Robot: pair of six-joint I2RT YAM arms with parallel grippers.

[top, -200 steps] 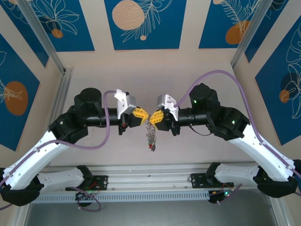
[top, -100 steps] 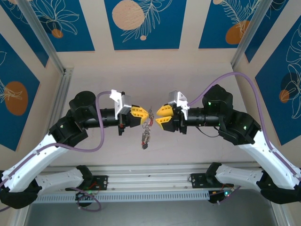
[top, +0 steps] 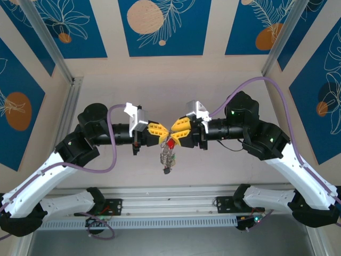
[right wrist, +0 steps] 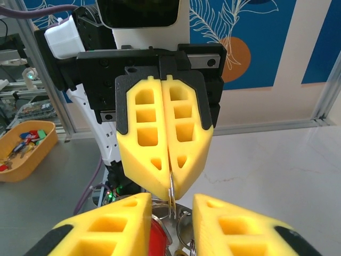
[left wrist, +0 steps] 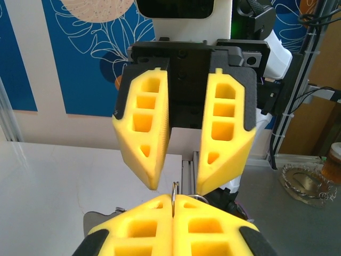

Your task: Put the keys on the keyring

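Your right gripper [top: 173,134] is back tip to tip with the left gripper [top: 162,132], jaws spread either side of a red key [right wrist: 159,234], while the left pinches the keyring [right wrist: 171,189] in midair, other keys [top: 167,159] dangling below, so threading looks underway.

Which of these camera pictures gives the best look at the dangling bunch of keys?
The top external view: the keys hang as a whole bunch. The right wrist view catches a red key head at its bottom edge; the left wrist view offers a thin edge of the keyring instead.
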